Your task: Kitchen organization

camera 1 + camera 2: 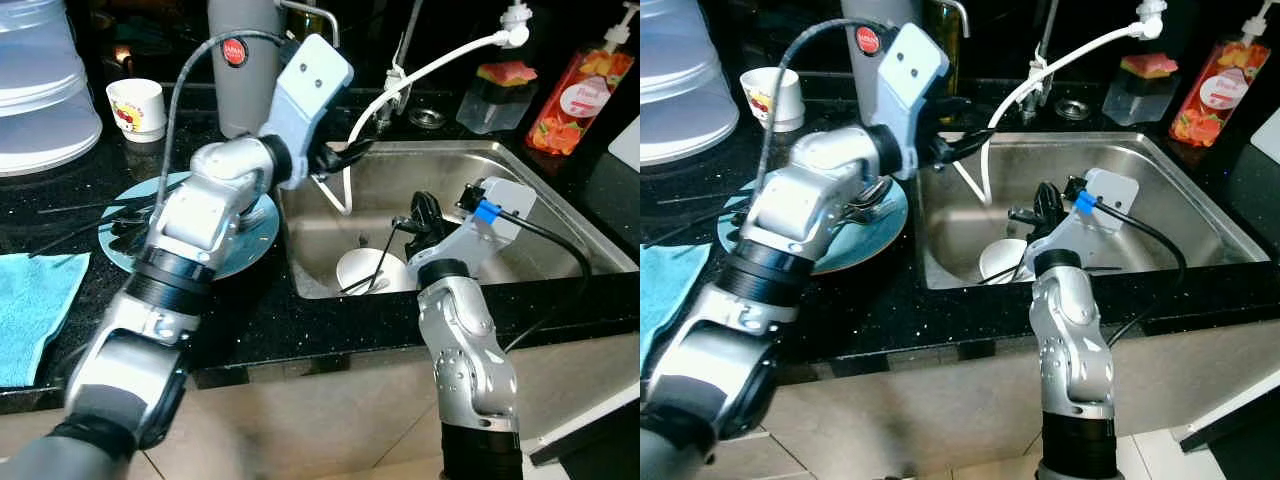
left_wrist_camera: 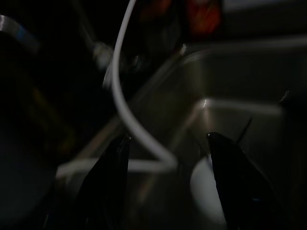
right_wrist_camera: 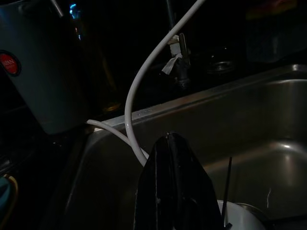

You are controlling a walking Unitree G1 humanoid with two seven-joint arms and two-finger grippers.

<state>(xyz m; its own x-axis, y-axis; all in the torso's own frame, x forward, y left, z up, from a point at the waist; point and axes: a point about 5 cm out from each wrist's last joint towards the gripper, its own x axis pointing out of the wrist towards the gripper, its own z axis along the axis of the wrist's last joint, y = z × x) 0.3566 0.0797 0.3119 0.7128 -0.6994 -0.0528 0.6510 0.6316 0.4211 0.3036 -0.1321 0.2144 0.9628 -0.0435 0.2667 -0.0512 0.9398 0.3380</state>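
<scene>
Bowl [image 1: 365, 270] sitting in the sink [image 1: 560, 205], chopsticks resting inside.
I'm holding the left gripper [image 2: 168, 184] spread open above the sink's edge, right gripper [image 3: 175, 187] pinched closed over the bowl.

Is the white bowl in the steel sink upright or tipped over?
Upright: the white bowl sits on the steel sink floor with its opening facing up, and thin dark utensils lean inside it.
</scene>
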